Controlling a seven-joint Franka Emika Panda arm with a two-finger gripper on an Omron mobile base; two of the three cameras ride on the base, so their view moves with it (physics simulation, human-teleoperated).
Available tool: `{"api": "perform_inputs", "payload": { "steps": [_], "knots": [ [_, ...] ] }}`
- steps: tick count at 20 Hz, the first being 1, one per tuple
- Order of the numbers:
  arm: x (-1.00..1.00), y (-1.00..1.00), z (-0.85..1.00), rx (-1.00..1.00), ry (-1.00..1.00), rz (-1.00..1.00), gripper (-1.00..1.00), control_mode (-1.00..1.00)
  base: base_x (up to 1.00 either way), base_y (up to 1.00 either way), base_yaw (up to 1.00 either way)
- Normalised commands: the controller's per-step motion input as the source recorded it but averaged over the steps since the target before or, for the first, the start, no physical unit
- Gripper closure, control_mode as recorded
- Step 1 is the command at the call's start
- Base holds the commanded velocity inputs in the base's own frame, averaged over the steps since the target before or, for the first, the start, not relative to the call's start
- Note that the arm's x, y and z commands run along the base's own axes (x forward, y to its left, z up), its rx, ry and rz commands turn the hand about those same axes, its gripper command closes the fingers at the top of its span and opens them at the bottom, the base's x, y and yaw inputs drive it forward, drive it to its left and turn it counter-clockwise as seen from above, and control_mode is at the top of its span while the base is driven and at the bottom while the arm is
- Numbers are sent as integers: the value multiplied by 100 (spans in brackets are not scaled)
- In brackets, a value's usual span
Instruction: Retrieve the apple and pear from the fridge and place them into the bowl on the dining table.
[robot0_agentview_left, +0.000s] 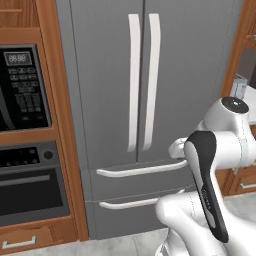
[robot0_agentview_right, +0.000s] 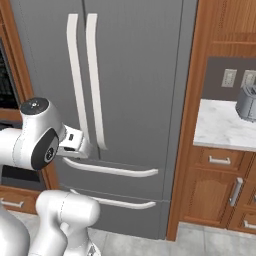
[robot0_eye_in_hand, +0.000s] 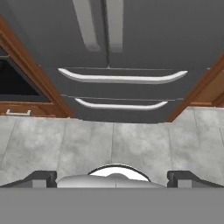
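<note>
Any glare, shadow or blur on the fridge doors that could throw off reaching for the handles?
Left base view: the fridge is evenly lit, no glare, and its door handles are crisp with only faint shading beside them. Right base view: the same flat light, edges sharp. Hand view: softer; the drawer handles are slightly blurred, and the open gripper sits dark at the bottom.

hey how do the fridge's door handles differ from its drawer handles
The door handles stand upright, side by side at the middle seam of the fridge; the drawer handles lie horizontal, one above the other. The door handles are long; the drawer handles are set low on the fridge. All four are white, curved bars, and the doors and drawers are all shut.
</note>
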Motion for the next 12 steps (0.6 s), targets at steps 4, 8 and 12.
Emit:
{"api": "perform_inputs", "payload": {
  "steps": [4,8,12],
  "knots": [
    [0,0,0,0,0,0,-100,100,-38,34,0],
    [0,0,0,0,0,0,-100,100,-38,34,0],
    [0,9,-3,-1,-3,0,-100,-100,-19,26,0]
  ]
}}
